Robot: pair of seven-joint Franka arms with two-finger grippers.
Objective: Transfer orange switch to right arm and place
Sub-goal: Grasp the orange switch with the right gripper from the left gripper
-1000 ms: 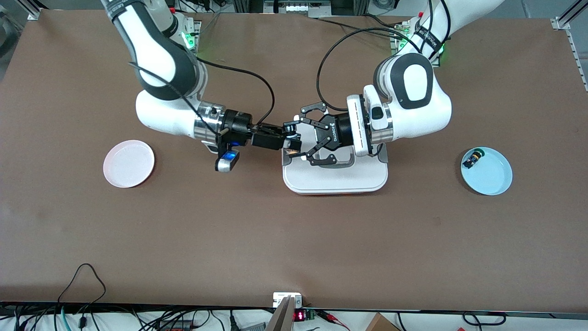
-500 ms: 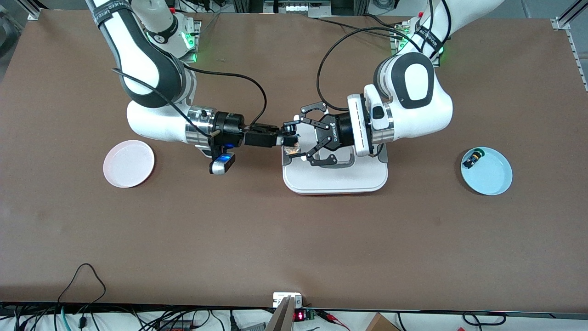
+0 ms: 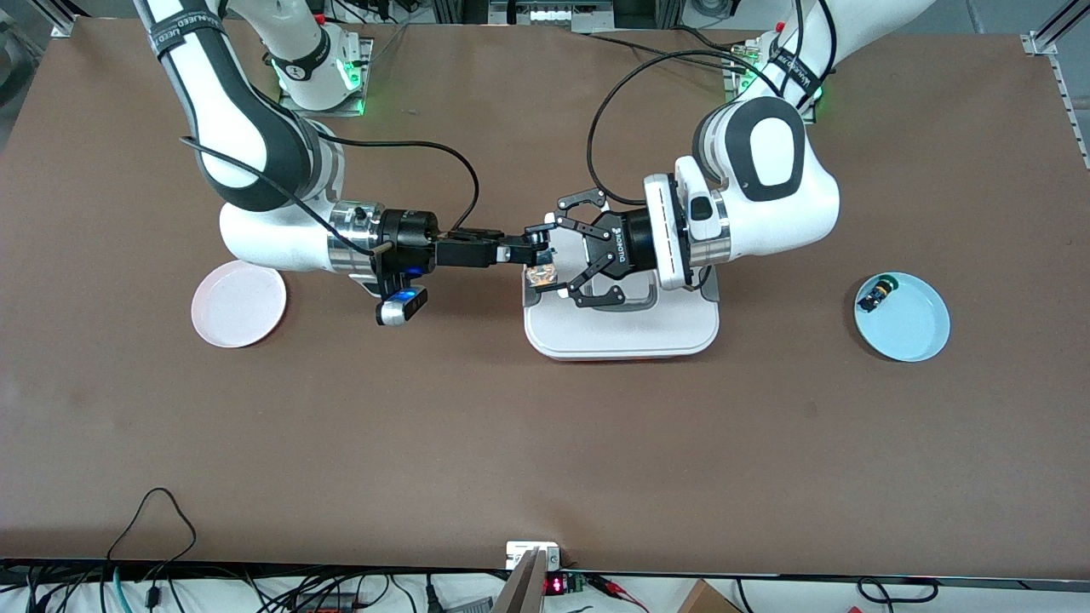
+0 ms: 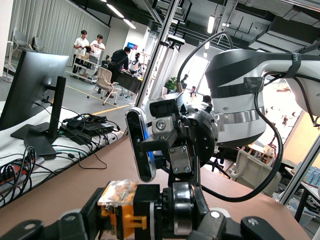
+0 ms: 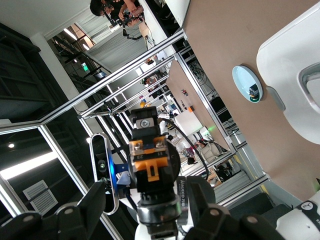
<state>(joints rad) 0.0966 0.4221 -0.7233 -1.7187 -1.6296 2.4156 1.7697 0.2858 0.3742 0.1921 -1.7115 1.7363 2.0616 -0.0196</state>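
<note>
Nearest the front camera stands the white tray (image 3: 622, 336), mid-table, with a grey handle at its farther edge. Toward the right arm's end of the table lies a pink dish (image 3: 238, 303); toward the left arm's end lies a blue dish (image 3: 903, 317) holding a small black part with a green cap (image 3: 877, 294) near its rim. Over the tray's farther corner, on the right arm's side, the two grippers meet in the air. The switch (image 3: 542, 275) sits between them. The right gripper (image 3: 535, 247), slim and black, reaches in level from the right arm (image 3: 255, 153), with its fingers (image 3: 521, 250) spread wide around the switch and apart from it; it grips nothing. The left gripper (image 3: 569, 255), the linkage claw, has its fingers clamped on the switch. In the left wrist view the switch (image 4: 119, 204) shows side on, its yellow-orange band lit. In the right wrist view the switch (image 5: 150, 165) shows end on, with the tray and blue dish on the table.
</note>
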